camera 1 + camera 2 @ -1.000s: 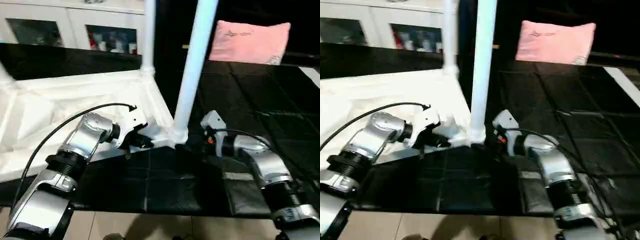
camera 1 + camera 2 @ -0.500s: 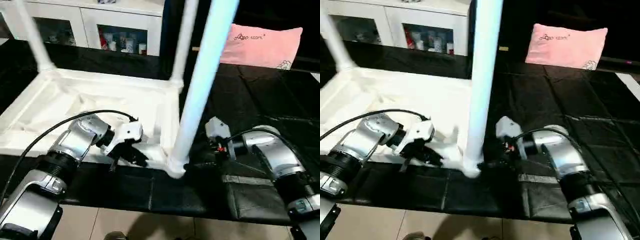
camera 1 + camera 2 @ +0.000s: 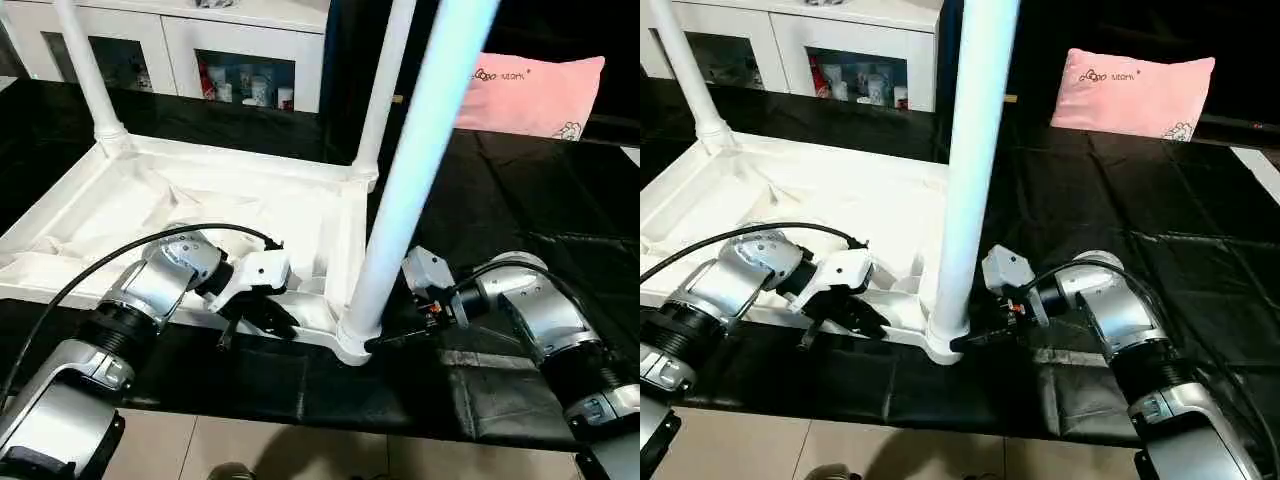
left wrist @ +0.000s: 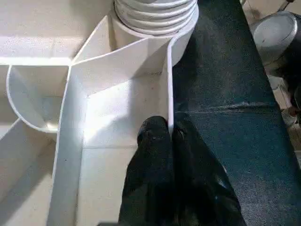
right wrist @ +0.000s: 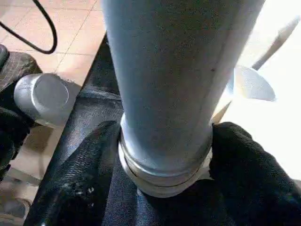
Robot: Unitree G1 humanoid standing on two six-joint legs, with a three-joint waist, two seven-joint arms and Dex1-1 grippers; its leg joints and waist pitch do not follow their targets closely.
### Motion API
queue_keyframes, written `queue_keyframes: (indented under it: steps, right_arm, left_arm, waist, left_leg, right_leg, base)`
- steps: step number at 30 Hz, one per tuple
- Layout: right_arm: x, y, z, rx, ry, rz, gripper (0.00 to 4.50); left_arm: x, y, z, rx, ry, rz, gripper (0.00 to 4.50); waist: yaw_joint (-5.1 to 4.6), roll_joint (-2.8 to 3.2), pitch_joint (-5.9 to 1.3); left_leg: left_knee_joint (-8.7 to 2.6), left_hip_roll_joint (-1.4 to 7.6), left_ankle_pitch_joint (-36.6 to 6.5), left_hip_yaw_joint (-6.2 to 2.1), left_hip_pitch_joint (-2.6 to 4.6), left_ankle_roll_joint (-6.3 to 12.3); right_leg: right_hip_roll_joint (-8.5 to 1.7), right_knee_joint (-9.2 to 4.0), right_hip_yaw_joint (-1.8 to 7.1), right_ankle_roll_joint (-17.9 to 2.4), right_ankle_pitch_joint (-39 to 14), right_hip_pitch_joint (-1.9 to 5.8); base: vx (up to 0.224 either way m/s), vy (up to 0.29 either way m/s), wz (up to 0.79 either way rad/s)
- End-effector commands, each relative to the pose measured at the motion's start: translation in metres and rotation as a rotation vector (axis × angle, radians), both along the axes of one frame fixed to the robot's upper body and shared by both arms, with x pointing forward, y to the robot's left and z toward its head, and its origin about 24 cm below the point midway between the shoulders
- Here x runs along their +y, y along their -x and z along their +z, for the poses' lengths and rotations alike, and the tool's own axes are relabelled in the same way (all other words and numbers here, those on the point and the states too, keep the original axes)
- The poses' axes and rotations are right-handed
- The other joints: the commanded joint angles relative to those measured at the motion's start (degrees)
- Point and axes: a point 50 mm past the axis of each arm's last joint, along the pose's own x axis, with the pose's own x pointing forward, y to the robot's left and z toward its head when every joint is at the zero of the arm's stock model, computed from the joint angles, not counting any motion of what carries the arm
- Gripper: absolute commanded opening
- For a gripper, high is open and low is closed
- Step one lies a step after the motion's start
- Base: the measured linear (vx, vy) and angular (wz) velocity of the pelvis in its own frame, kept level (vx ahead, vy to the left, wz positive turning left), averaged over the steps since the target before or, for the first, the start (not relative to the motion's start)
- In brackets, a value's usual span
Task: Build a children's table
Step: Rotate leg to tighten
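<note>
On a black quilted worktop (image 3: pixel 520 200), a white plastic rectangular tabletop (image 3: pixel 200 205) lies upside down, its ribbed underside facing up. Three long white tapered round legs stand upright in its corner sockets: a far-left leg (image 3: pixel 88 70), a far-right leg (image 3: pixel 385 85) and a near-right leg (image 3: pixel 415 170), which rises out of the top of the head views. The near-right leg's ribbed base sits in the round corner socket (image 3: pixel 352 340) at the tabletop's front right corner, close to the worktop's front edge.

The left gripper (image 3: pixel 262 318) reaches over the tabletop's front rim just left of that socket. In the left wrist view its black fingers (image 4: pixel 155 141) are pressed together on the thin upright rim wall (image 4: pixel 168 84), one finger on each side of it, pinching the tabletop's edge.

The right gripper (image 3: pixel 975 338) comes in from the right side, low at the foot of the near-right leg. In the right wrist view its two black fingers (image 5: pixel 244 155) lie on either side of the leg's base, close against it, the jaws spread about as wide as the leg.

Behind the worktop stands a white cabinet with glass doors (image 3: pixel 225 55), and a pink pillow (image 3: pixel 530 82) lies at the far right. Beige floor tiles (image 3: pixel 300 450) show below the worktop's front edge.
</note>
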Motion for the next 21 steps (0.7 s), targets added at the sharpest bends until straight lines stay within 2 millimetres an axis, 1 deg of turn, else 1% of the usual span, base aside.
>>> queue_keyframes:
  steps: [1,3,10,11,12,13,14,15,16,18,19,20,21]
  right_arm:
    - [0.001,-0.001,0.000,-0.003,0.013,0.025,2.81]
    - [0.001,-0.001,0.000,-0.003,0.014,0.025,2.78]
    - [0.003,0.001,-0.002,0.012,0.009,0.031,2.72]
    - [0.003,0.002,-0.003,0.019,0.005,0.033,2.72]
    - [0.003,0.003,-0.004,0.029,-0.005,0.028,2.72]
    - [0.004,0.004,-0.005,0.049,-0.032,0.011,2.72]
    - [0.005,0.005,-0.006,0.082,-0.071,-0.046,2.72]
    - [0.006,0.005,-0.006,0.088,-0.078,-0.060,2.72]
    - [0.006,0.004,-0.007,0.095,-0.089,-0.099,2.72]
    - [0.008,0.001,-0.010,0.103,-0.104,-0.179,2.72]
    - [0.013,-0.003,-0.019,0.103,-0.100,-0.320,2.72]
    - [0.013,-0.003,-0.019,0.103,-0.100,-0.320,2.72]
    - [0.019,-0.005,-0.026,0.117,-0.103,-0.431,2.72]
  left_arm:
    - [-0.009,0.006,-0.002,0.012,-0.025,-0.086,0.00]
    - [-0.009,0.006,-0.002,0.012,-0.026,-0.086,0.00]
    - [-0.007,0.005,-0.005,0.011,-0.036,-0.074,0.00]
    - [-0.006,0.004,-0.006,0.008,-0.039,-0.052,0.00]
    - [-0.006,0.003,-0.006,0.010,-0.031,-0.028,0.00]
    - [-0.008,0.001,-0.007,0.017,-0.008,0.023,0.00]
    - [-0.012,-0.002,-0.005,0.040,0.043,0.087,0.00]
    - [-0.013,-0.002,-0.005,0.044,0.053,0.099,0.00]
    - [-0.015,-0.004,-0.004,0.048,0.073,0.127,0.00]
    - [-0.020,-0.007,-0.002,0.048,0.105,0.177,0.00]
    - [-0.029,-0.013,0.000,0.046,0.155,0.269,0.00]
    - [-0.029,-0.013,0.000,0.046,0.155,0.269,0.00]
    - [-0.038,-0.017,0.001,0.043,0.187,0.334,0.00]
  waist:
    - [-0.33,0.13,-4.04]
    - [-0.32,0.12,-4.04]
    - [-0.31,0.24,-4.08]
    - [-0.28,0.36,-4.07]
    - [-0.30,0.32,-4.08]
    - [-0.30,0.47,-4.08]
    - [-0.22,0.48,-3.97]
    - [-0.04,0.58,-4.00]
    - [-0.04,0.44,-3.99]
    - [-0.33,0.45,-3.82]
    - [-0.64,0.32,-3.75]
    - [-0.64,0.32,-3.75]
    - [-0.92,0.24,-3.57]
  left_leg:
    - [-3.72,1.25,-10.25,0.31,0.08,2.26]
    - [-3.72,1.25,-10.37,0.29,0.12,2.17]
    - [-3.72,1.26,-10.23,0.28,0.14,2.23]
    - [-3.71,1.25,-10.32,0.28,0.14,2.20]
    - [-3.69,1.25,-10.36,0.30,0.13,2.20]
    - [-3.73,1.26,-10.49,0.28,0.13,2.09]
    - [-3.74,1.27,-10.47,0.36,0.24,2.16]
    - [-3.70,1.30,-10.58,0.36,0.35,2.11]
    - [-3.73,1.31,-10.90,0.35,0.36,2.04]
    - [-3.90,1.16,-12.34,0.15,0.30,1.33]
    - [-4.00,1.08,-13.05,0.01,0.19,0.80]
    - [-4.00,1.08,-13.05,0.01,0.19,0.80]
    - [-3.92,0.89,-14.44,-0.07,0.58,0.16]
  right_leg:
    - [-4.10,-4.13,2.62,-9.79,-16.98,3.47]
    - [-4.09,-4.19,2.63,-9.50,-17.74,3.46]
    - [-4.06,-4.11,2.60,-9.85,-16.80,3.51]
    - [-4.06,-4.12,2.61,-9.86,-16.85,3.49]
    - [-4.06,-4.15,2.62,-9.83,-16.87,3.50]
    - [-4.02,-4.12,2.62,-9.97,-16.66,3.51]
    - [-3.96,-4.19,2.65,-10.35,-16.38,3.51]
    - [-4.00,-4.15,2.63,-10.51,-16.41,3.46]
    - [-4.00,-4.23,2.63,-10.36,-16.86,3.48]
    - [-4.06,-4.60,2.46,-9.34,-20.54,3.42]
    - [-4.07,-4.76,2.38,-8.52,-22.68,3.47]
    - [-4.07,-4.76,2.38,-8.52,-22.68,3.47]
    - [-4.29,-5.47,2.22,-7.02,-27.38,3.15]
  base:
    - [0.000,0.000,0.00]
    - [0.000,0.000,0.00]
    - [0.000,0.000,0.00]
    - [0.000,0.000,0.00]
    - [0.000,0.000,0.00]
    - [0.000,0.000,0.00]
    - [0.000,0.000,0.00]
    - [0.000,0.000,0.00]
    - [0.000,0.000,0.00]
    - [0.000,0.000,0.00]
    - [0.000,0.000,0.00]
    - [0.000,0.000,0.00]
    - [0.000,0.000,0.00]
